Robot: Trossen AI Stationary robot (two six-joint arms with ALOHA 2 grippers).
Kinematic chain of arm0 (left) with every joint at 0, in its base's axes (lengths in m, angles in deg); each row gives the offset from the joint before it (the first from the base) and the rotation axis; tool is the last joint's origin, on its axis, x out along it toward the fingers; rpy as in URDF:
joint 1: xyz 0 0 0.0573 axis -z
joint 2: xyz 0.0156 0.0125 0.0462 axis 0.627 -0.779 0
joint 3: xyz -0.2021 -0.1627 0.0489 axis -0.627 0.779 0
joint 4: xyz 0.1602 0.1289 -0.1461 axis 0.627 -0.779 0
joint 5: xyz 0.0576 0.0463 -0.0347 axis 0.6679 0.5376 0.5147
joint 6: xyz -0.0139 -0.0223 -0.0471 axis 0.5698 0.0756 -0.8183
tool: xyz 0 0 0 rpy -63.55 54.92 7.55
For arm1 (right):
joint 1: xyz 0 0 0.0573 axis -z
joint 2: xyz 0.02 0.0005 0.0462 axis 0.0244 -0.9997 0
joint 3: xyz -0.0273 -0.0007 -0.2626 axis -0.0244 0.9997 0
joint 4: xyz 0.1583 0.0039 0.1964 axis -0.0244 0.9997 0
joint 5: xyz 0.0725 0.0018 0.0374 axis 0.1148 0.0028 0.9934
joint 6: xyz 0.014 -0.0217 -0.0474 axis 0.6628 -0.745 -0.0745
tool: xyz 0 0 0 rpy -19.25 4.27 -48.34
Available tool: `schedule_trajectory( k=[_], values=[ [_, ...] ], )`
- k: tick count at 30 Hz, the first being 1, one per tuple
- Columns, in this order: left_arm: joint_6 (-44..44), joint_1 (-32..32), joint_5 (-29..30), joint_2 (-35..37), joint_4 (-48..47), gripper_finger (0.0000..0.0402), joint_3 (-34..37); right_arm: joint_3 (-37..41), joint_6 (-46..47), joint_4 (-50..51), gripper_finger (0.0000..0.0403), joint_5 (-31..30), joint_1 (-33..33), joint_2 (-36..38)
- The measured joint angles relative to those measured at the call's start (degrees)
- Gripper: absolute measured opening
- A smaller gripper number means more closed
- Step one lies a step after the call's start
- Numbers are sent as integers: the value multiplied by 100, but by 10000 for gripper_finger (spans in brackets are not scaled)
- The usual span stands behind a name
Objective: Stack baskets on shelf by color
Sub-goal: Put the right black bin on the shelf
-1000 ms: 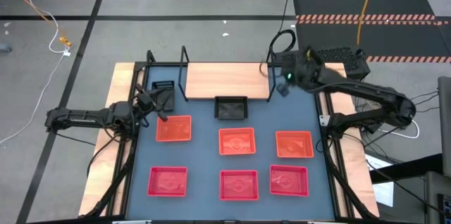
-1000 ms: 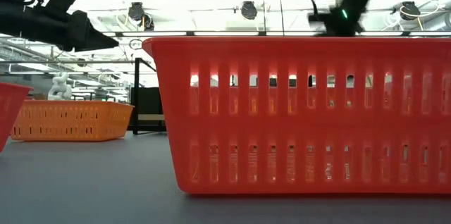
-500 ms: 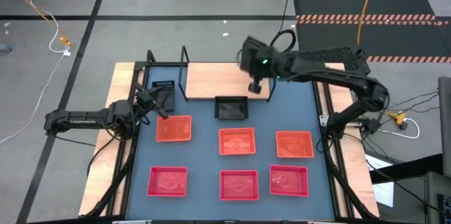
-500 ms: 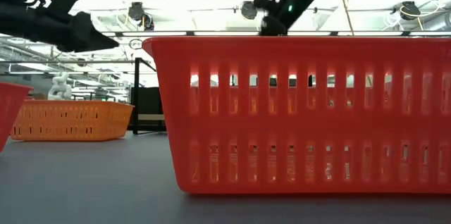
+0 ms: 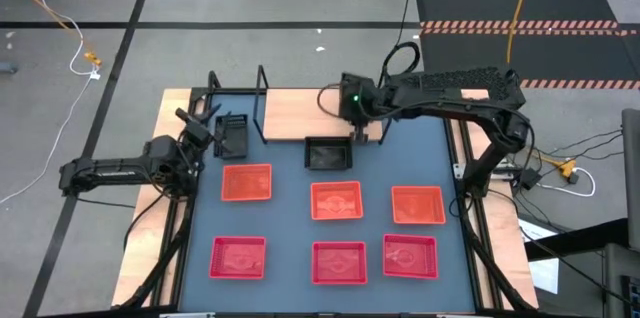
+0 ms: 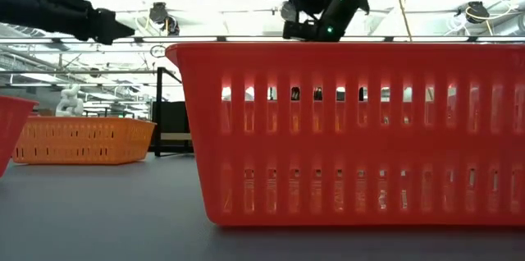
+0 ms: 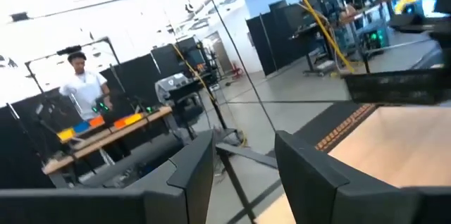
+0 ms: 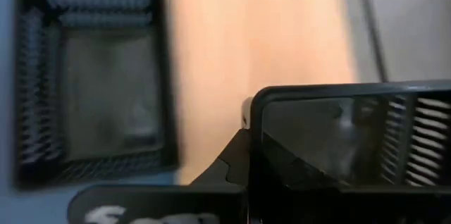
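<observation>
Shelf (image 5: pixel 315 113) sits at the far edge of the desk (image 5: pixel 290 228); its wood board looks mostly bare, no stacks built yet, so task is early imo.

Baskets:
- black basket (image 5: pixel 328 154) on the desk, just in front of the shelf, centre.
- 2nd black basket (image 8: pixel 352 153) is in the right claw (image 5: pixel 352 108), over the shelf's right-centre part. Right wrist view shows its mesh wall pinched at the claw, so claw closed on it, basket off the surface. Prob carrying it to the shelf's right end to set it down there.
- 3rd black basket (image 5: pixel 232 135) at the shelf's left end, by the wire frame.
- three orange baskets in a mid row: orange left (image 5: pixel 246 182), orange mid (image 5: pixel 336 201), orange right (image 5: pixel 417 205).
- three pinkish-red in the near row: red left (image 5: pixel 238 256), red mid (image 5: pixel 339 263), red right (image 5: pixel 410 255). All apart, none nested.

Left claw (image 5: pixel 193 128) hovers just beside the 3rd black basket, over the desk near its left edge. Left wrist view: fingers (image 7: pixel 190 164) spread, gap clear, nothing between them. Looks like it's waiting.

Risk guess: mesh rim grip is thin, basket could tilt when lowered.
</observation>
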Motion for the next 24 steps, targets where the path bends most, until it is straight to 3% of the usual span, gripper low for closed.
schedule_trajectory(
  k=[10, 24],
  values=[
    [-313, -3, -24, 0, 547, 152, -9, 5, 137, 651, 0, -271, -201, -38],
    [-280, -3, -26, 0, 486, 152, -9, 668, 91, -210, 0, -64, 47, -35]
  ],
)
